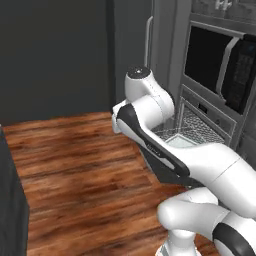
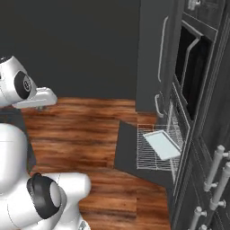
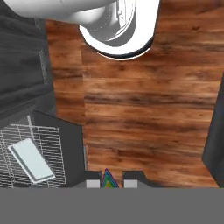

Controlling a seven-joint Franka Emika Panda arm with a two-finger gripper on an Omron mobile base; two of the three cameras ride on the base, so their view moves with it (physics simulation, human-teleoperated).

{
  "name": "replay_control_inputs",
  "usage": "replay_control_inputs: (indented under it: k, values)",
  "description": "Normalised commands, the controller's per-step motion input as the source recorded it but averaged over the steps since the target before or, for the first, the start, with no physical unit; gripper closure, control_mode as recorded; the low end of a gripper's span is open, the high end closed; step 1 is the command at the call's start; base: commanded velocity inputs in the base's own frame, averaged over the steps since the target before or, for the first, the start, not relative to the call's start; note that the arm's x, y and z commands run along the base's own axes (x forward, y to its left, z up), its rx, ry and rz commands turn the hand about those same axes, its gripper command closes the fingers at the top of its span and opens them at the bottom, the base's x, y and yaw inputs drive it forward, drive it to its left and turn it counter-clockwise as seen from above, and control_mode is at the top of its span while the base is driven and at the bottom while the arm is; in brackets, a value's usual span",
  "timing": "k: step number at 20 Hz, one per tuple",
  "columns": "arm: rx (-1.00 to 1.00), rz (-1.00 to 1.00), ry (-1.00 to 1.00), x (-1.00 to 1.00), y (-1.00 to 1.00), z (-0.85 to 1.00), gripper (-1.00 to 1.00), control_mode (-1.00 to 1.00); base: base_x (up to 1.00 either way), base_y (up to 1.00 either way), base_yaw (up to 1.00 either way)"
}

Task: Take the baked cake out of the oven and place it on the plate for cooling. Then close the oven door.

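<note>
The pincer point(image 3: 108, 181) is being held closed on a small multicoloured thing point(image 3: 107, 178) above the floor point(image 3: 144, 113), the tray point(image 3: 31, 160) lying at eight o'clock.

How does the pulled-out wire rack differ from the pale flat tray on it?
The wire oven rack is an open see-through grid; the pale flat tray is solid. The rack is wider, and the tray covers just part of it, set askew. Both lie flat above the lowered dark oven door.
</note>
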Motion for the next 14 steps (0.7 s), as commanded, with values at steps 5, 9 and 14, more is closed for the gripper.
replay_control_inputs:
  k: [5,9,14]
  values:
    - [0.0,0.0,0.0,0.0,0.0,0.0,1.0,1.0,0.33,0.19,0.69]
    - [0.0,0.0,0.0,0.0,0.0,0.0,1.0,1.0,0.46,0.2,0.72]
    - [0.0,0.0,0.0,0.0,0.0,0.0,1.0,1.0,0.05,0.24,0.71]
